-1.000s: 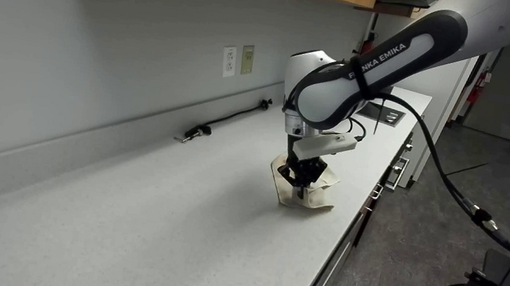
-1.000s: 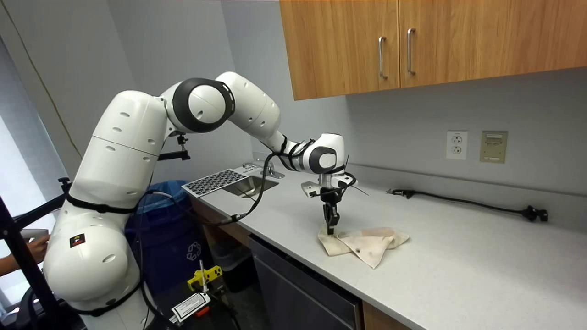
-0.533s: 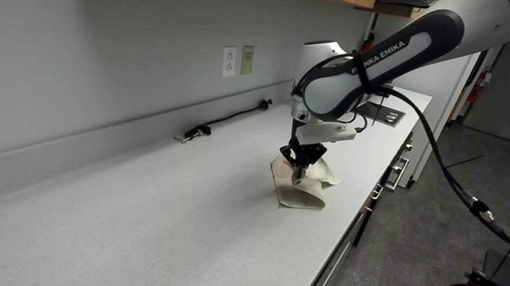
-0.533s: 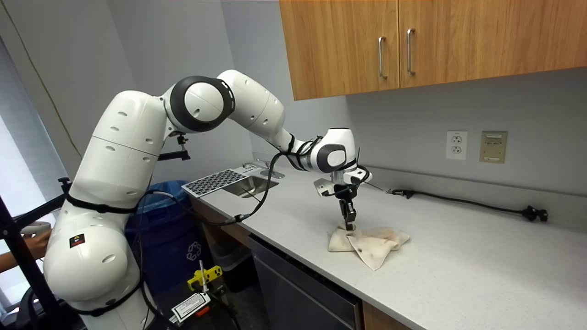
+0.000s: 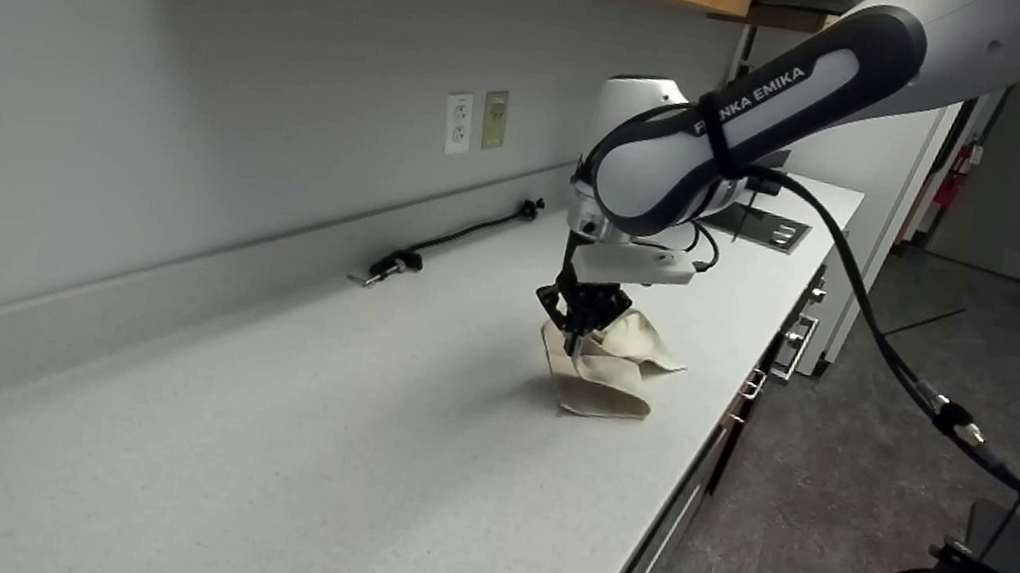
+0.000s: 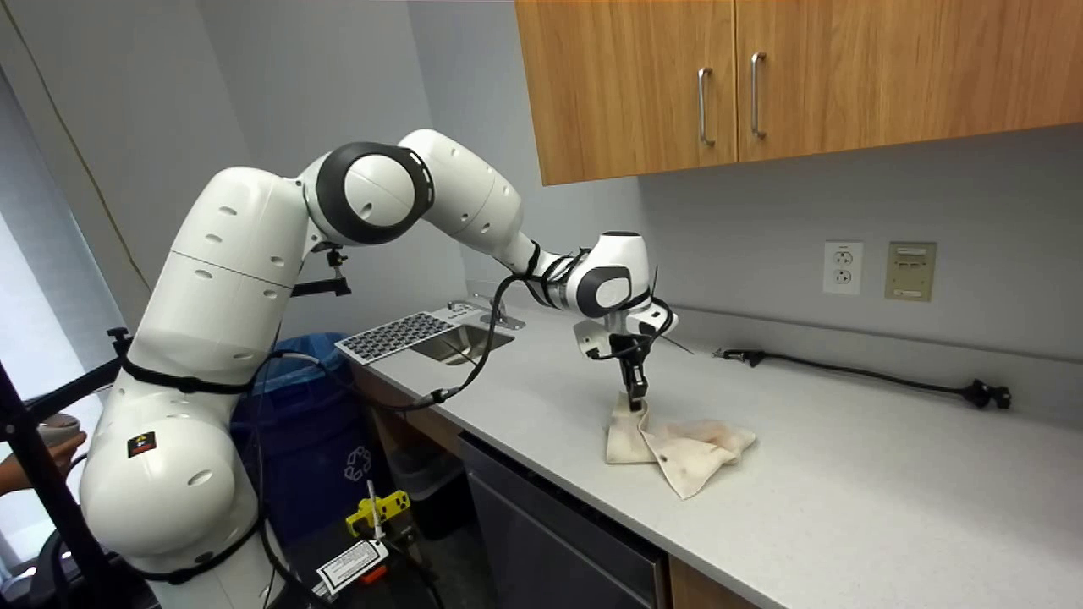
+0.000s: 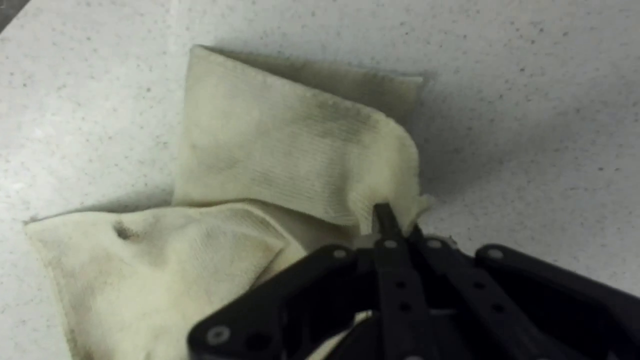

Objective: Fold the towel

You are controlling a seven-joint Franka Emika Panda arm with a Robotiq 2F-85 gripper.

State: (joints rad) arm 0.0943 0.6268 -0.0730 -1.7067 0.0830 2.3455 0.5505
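The gripper (image 7: 399, 223) pinches a raised part of the towel (image 7: 280, 142) between its fingers (image 7: 385, 217), presumably to fold it over.

White outlet (image 6: 843, 267) and beige wall plate (image 6: 911, 271) mounted side by side below wooden cabinets (image 6: 634, 93). Black cord (image 6: 867, 370) lies on the counter (image 6: 846, 482) near the backsplash (image 6: 1049, 393). Metal sink (image 6: 436, 347) set into the counter; blue recycling bin (image 6: 313, 482) stands alongside.
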